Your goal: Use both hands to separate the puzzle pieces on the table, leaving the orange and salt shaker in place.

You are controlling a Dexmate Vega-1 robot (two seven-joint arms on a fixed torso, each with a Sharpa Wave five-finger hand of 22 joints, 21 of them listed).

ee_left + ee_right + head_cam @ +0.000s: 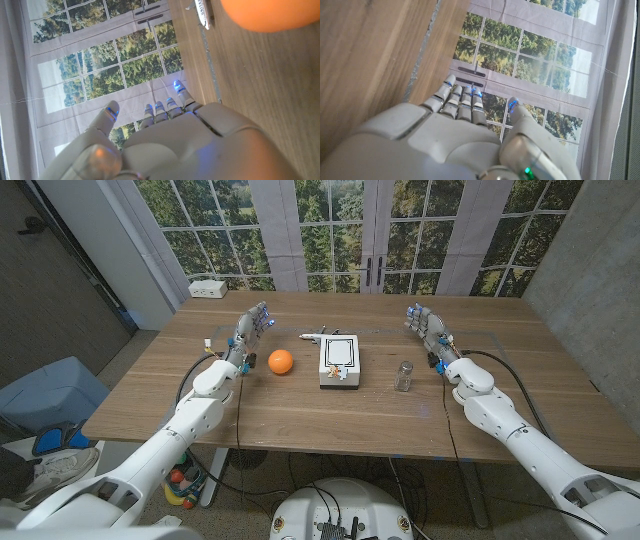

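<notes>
Hands (252,326) (428,328) raised, fingers apart, empty

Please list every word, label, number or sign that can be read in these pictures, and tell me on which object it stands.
No text can be read.
White puzzle box: black outline on top, no legible words.
White object beside the orange: dark marks, too blurred to read.
Salt shaker: no label visible.

Orange (265,14) cut off at left wrist view's edge, puzzle pieces (339,361) too small

Soft daylight fr. windows (330,230); sharp.
</notes>
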